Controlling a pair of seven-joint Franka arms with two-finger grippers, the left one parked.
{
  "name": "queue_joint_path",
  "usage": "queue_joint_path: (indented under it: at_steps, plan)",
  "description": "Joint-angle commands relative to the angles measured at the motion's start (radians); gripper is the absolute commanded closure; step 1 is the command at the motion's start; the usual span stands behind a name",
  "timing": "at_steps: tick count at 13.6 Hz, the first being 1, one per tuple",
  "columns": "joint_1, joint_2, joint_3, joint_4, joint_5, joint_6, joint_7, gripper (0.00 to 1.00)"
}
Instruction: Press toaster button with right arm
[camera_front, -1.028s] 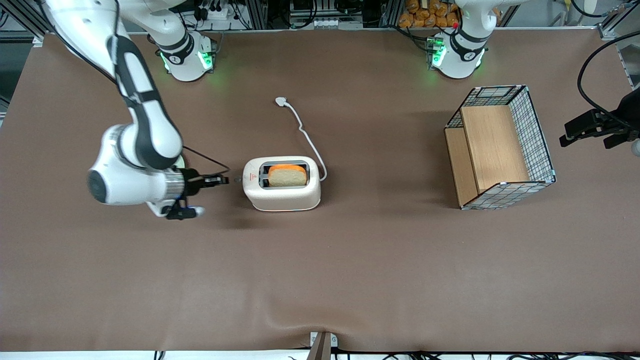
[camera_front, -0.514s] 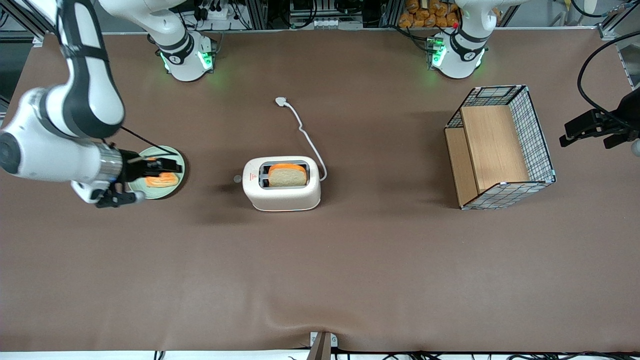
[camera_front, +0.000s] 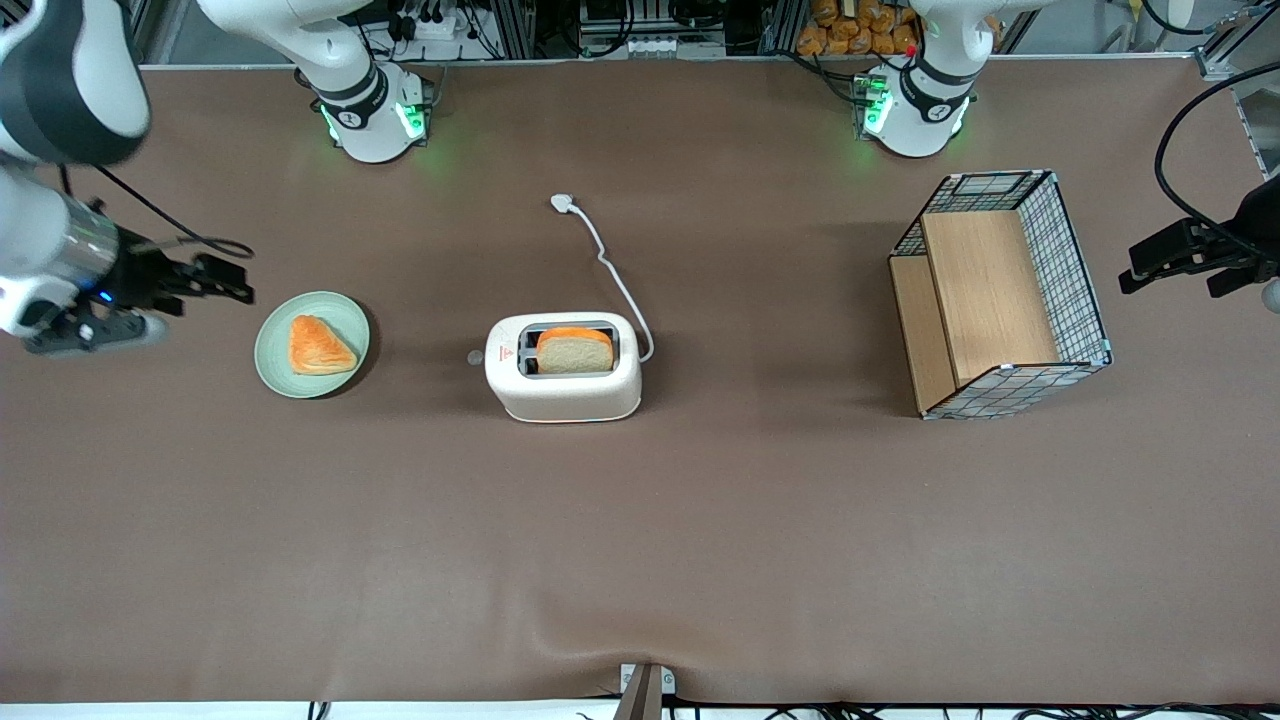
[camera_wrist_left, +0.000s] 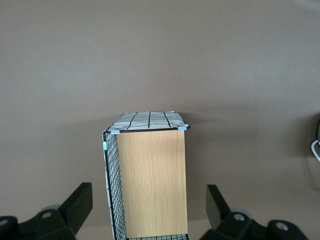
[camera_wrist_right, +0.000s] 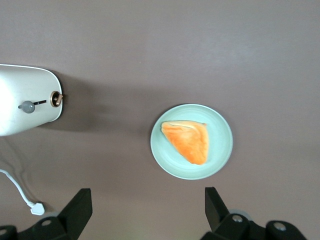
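The cream-white toaster (camera_front: 563, 380) stands mid-table with a bread slice (camera_front: 574, 351) in one slot and a red triangle mark on top. Its small grey button (camera_front: 475, 357) sticks out of the narrow end that faces the working arm's end of the table. The right wrist view shows that toaster end (camera_wrist_right: 25, 85) and the button (camera_wrist_right: 27, 106). My right gripper (camera_front: 228, 280) is open and empty. It hangs above the table well away from the toaster, toward the working arm's end, past a green plate (camera_front: 272, 372). Its fingers (camera_wrist_right: 80, 202) stand wide apart.
The green plate (camera_wrist_right: 222, 150) holds an orange pastry (camera_front: 318, 345) between gripper and toaster. The toaster's white cord ends in a plug (camera_front: 562, 203) farther from the front camera. A wire basket (camera_front: 1078, 270) with wooden boards lies toward the parked arm's end and also shows in the left wrist view (camera_wrist_left: 150, 185).
My right gripper has drawn back from just beside the toaster's button, over the plate, to the working arm's end of the table. The toaster has not moved.
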Motion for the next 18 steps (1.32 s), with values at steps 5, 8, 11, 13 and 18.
queue_joint_path:
  at_steps: [5,8,11,13,18]
  plan:
    - [-0.189,-0.006,0.151,0.181,-0.037,-0.120,0.078,0.00]
    - [-0.289,0.003,0.254,0.221,-0.037,-0.139,0.130,0.00]
    - [-0.317,0.003,0.294,0.227,-0.035,-0.165,0.206,0.00]
    - [-0.312,0.002,0.294,0.233,-0.038,-0.170,0.210,0.00]
    - [-0.320,0.008,0.288,0.281,-0.041,-0.210,0.212,0.00]
